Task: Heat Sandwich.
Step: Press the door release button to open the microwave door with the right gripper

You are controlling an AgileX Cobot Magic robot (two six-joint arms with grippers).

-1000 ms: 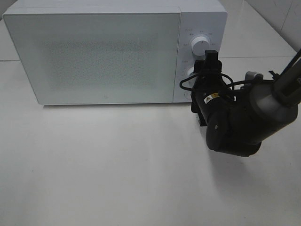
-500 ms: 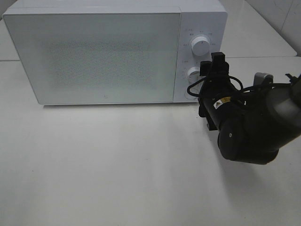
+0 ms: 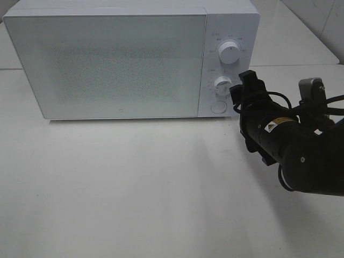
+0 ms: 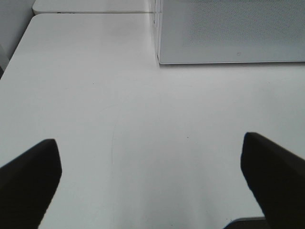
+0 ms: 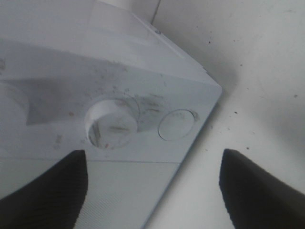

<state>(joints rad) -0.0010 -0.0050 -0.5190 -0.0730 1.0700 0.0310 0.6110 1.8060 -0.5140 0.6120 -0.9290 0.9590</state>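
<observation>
The white microwave [image 3: 118, 59] stands at the back of the table with its door shut. The sandwich is out of view. My right gripper [image 3: 240, 90] is open and empty, a little to the right of the control panel, level with the lower knob [image 3: 221, 84] and apart from it. The right wrist view shows the gripper [image 5: 152, 191] open, its fingers [image 5: 47, 186] apart, facing the lower knob [image 5: 113, 123] and the round button [image 5: 177, 125]. My left gripper [image 4: 152, 181] is open and empty over bare table, with the microwave's left corner [image 4: 228, 28] ahead of it.
The upper knob [image 3: 230, 52] and the round button [image 3: 217, 106] sit on the microwave's right side. The white table [image 3: 134, 183] stretches in front of the microwave. A tiled wall edge [image 3: 322, 21] is at the far right.
My right gripper has drawn back to the right, away from the control panel; the lower knob it covered now shows. The microwave has not moved.
</observation>
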